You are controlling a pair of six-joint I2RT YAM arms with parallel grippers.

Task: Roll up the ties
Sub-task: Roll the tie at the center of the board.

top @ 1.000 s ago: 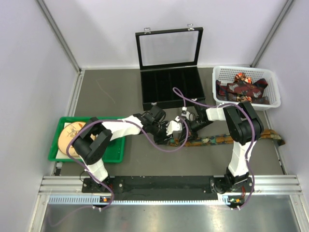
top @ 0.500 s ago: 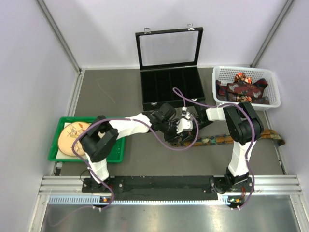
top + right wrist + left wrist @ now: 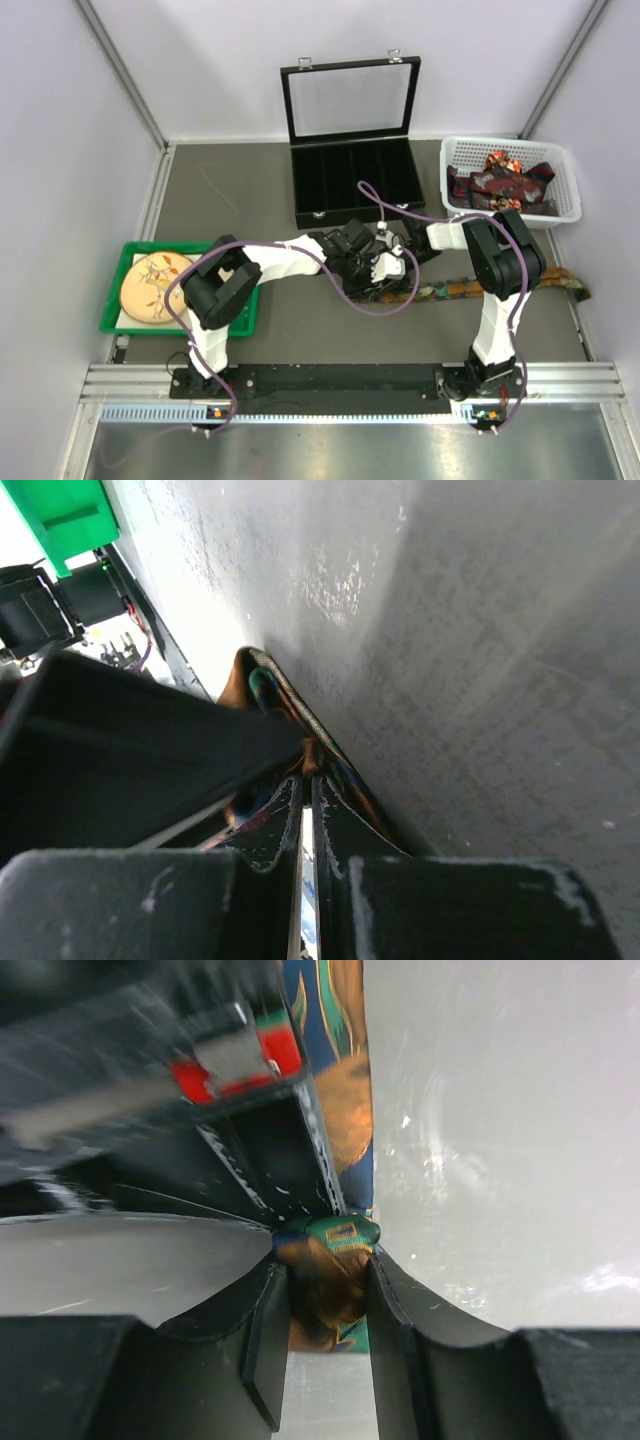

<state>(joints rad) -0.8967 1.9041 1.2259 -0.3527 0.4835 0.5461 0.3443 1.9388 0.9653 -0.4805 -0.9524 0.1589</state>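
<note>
One patterned tie point(image 3: 470, 287) lies flat on the grey table, running right from the two grippers to the table's right edge. My left gripper point(image 3: 378, 270) is part open around its rolled left end; the left wrist view shows the brown and green roll point(image 3: 335, 1270) between my left gripper's point(image 3: 325, 1280) jaws, with the flat tie point(image 3: 345, 1110) running away beyond. My right gripper point(image 3: 393, 248) meets the same end from the far side. In the right wrist view my right gripper point(image 3: 306, 780) is shut to a thin slit, tips on the tie's edge point(image 3: 275, 695).
An open black case point(image 3: 355, 185) with empty slots stands behind the grippers. A white basket point(image 3: 510, 142) at the back right holds more ties point(image 3: 500, 180). A green tray point(image 3: 112, 290) with a round wooden disc point(image 3: 150, 285) sits at the left.
My left gripper has slid right along the table up to the right gripper, its arm stretching out. The right arm has barely moved.
</note>
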